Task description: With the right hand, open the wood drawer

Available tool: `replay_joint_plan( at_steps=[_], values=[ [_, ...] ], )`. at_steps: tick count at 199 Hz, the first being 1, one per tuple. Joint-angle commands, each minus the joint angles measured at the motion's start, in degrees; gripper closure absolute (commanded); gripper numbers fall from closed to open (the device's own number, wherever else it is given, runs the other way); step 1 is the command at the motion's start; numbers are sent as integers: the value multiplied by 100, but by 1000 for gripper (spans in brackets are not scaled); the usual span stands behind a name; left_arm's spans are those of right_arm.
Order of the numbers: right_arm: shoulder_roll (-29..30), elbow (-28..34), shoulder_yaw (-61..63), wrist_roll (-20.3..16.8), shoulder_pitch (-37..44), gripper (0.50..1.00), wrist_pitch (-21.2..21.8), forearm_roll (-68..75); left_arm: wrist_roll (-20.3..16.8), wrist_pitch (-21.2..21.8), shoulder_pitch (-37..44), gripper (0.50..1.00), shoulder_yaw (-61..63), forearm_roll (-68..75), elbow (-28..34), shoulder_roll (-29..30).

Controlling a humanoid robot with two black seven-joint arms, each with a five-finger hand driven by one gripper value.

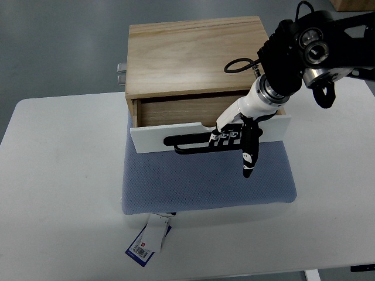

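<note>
A light wooden drawer box (193, 55) stands at the back of the white table. Its drawer, with a white front panel (158, 139) and a black bar handle (187, 142), is pulled partly out, showing a dark gap behind the panel. My right hand (234, 137) comes in from the upper right. Its fingers (225, 138) are curled over the handle's right part, while the thumb (249, 158) points down in front of the panel. The left arm does not show.
The box sits on a blue-grey padded mat (205, 181) with a paper tag (149, 241) hanging off its front edge. Metal fittings (121, 72) stick out at the box's left side. A black cable (240, 64) loops above my wrist.
</note>
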Motion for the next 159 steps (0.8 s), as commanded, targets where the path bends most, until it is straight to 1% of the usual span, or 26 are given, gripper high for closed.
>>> replay_joint_plan(
  at_steps=[1, 36, 48, 49, 51, 72, 85, 123, 124, 131, 141, 142, 150, 159],
  values=[
    [-183, 215, -3, 9, 74, 560, 138, 4, 1, 5, 0, 500, -1, 0, -1, 0],
    [-464, 549, -3, 9, 249, 560, 192, 276, 1, 14, 0, 500, -9, 0, -1, 0],
    [-482, 558, -3, 0, 267, 560, 192, 294, 1, 14, 0, 500, -1, 0, -1, 0],
    [-534, 671, 6, 0, 363, 560, 192, 390, 1, 14, 0, 500, -1, 0, -1, 0],
    [-543, 698, 6, 0, 390, 560, 192, 417, 1, 14, 0, 500, -1, 0, -1, 0],
    [-605, 778, 6, 0, 451, 560, 192, 514, 1, 23, 0, 500, -9, 0, -1, 0],
    [-693, 945, 111, 0, 636, 560, 192, 724, 1, 14, 0, 500, -9, 0, -1, 0],
    [-728, 936, 428, 0, 926, 560, 192, 883, 1, 14, 0, 500, -18, 0, -1, 0],
    [-780, 840, 715, 0, 996, 560, 192, 935, 1, 14, 0, 500, -18, 0, -1, 0],
    [-842, 629, 998, 9, 1005, 560, 192, 962, 1, 14, 0, 500, -18, 0, -1, 0],
    [-842, 628, 999, 9, 1005, 560, 192, 962, 1, 14, 0, 500, -18, 0, -1, 0],
    [-938, 280, 1373, 27, 953, 560, 192, 953, 1, 14, 0, 500, -18, 0, -1, 0],
    [-1000, -4, 1623, 62, 900, 560, 192, 944, 1, 14, 0, 500, -18, 0, -1, 0],
    [-1123, -566, 1992, 150, 698, 560, 192, 935, 1, 14, 0, 500, -9, 0, -1, 0]
  ],
)
